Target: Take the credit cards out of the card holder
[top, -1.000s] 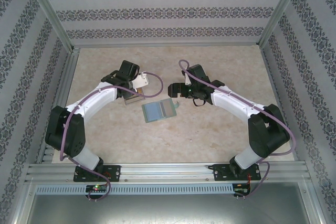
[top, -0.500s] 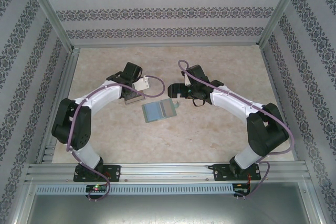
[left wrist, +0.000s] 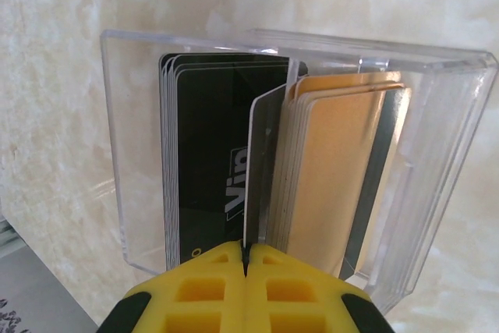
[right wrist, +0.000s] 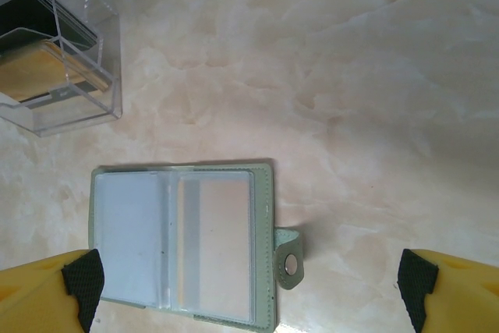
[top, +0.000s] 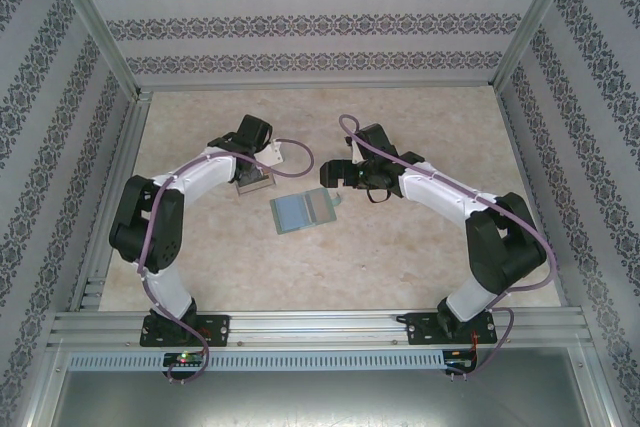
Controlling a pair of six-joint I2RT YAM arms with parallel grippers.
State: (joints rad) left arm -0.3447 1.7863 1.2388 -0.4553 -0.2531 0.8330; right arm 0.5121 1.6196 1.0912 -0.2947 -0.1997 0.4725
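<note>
Left arm (top: 190, 182) folds back; left gripper (left wrist: 244, 259) pinches a card (left wrist: 261, 161) upright at clear tray (left wrist: 117, 154), to file it. Right gripper (right wrist: 249, 294) gapes over open card holder (right wrist: 183, 243).

White-black arms (top: 195, 182), purple cables (top: 343, 125), seemingly ribbed yellow fingers (left wrist: 214, 261)

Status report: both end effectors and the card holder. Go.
Left end effector shut on a card, at the clear tray. Right end effector open above the card holder, lying open. Nothing blocking it.
</note>
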